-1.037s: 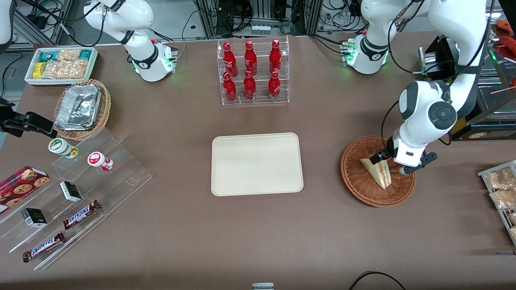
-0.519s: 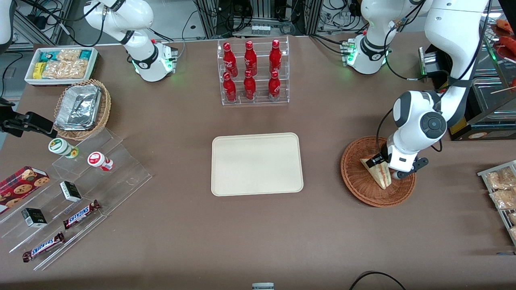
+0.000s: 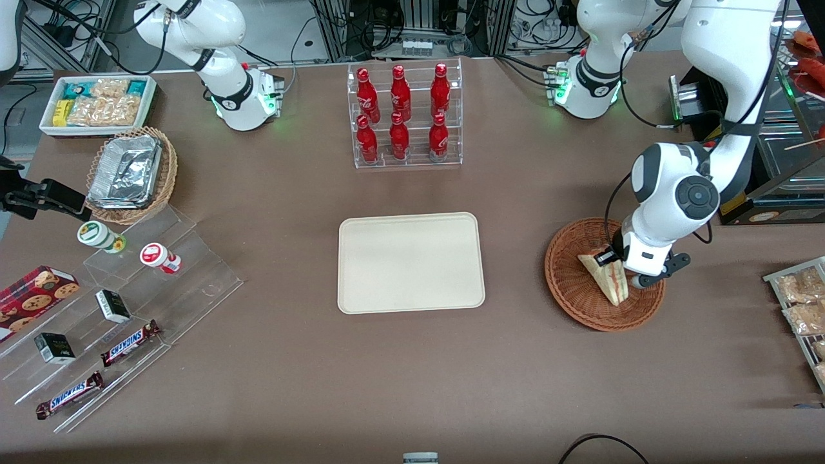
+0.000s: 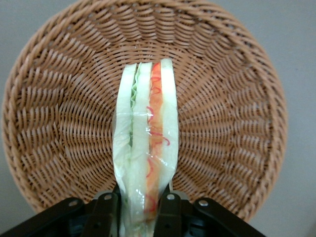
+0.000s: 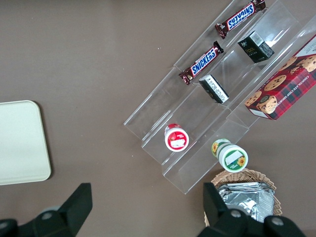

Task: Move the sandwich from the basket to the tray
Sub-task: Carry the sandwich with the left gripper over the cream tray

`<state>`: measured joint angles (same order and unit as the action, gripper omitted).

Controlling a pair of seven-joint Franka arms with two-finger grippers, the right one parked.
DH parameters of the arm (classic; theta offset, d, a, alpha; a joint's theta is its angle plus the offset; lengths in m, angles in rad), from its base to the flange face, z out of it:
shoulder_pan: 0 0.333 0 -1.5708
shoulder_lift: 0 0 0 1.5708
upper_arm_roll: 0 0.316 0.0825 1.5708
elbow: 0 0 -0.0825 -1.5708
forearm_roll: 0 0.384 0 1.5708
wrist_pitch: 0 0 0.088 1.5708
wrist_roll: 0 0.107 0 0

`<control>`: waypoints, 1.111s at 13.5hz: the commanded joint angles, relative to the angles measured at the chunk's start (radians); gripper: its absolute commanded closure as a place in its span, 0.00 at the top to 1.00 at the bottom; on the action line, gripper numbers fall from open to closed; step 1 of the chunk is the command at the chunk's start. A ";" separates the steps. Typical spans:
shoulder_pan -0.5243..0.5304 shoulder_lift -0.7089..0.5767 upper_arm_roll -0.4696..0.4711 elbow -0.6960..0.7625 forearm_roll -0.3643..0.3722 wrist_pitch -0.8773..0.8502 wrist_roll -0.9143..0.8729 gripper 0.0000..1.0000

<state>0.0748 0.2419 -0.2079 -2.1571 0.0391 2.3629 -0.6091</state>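
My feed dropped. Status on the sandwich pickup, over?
Left pincer down in the basket, shut on the sandwich. Sandwich not yet out of the basket. Tray bare, nothing on the table between basket and tray.

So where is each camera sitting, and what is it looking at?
Front view: high up facing the robots, looking down on the whole table; both arms show, and the gripper is at the sandwich in the basket.
Left wrist view: on the working arm, looking down into the basket; gripper fingers squeeze the sandwich.
Right wrist view: on the parked arm, looking down at snack shelves and a tray corner.
Shared: the front and left wrist views both show sandwich and basket.
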 commanded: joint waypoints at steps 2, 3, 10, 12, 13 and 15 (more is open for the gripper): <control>-0.045 -0.021 -0.048 0.169 0.019 -0.232 -0.050 0.00; -0.081 -0.015 -0.050 0.212 0.016 -0.276 -0.060 0.00; -0.390 0.172 -0.050 0.454 0.007 -0.355 -0.087 0.00; -0.478 0.253 -0.048 0.548 0.010 -0.355 -0.100 0.00; -0.524 0.295 -0.048 0.587 0.015 -0.355 -0.145 0.00; -0.579 0.379 -0.047 0.679 0.022 -0.356 -0.216 0.00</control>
<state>-0.4517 0.5211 -0.2666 -1.6118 0.0394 2.0364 -0.7664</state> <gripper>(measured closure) 0.846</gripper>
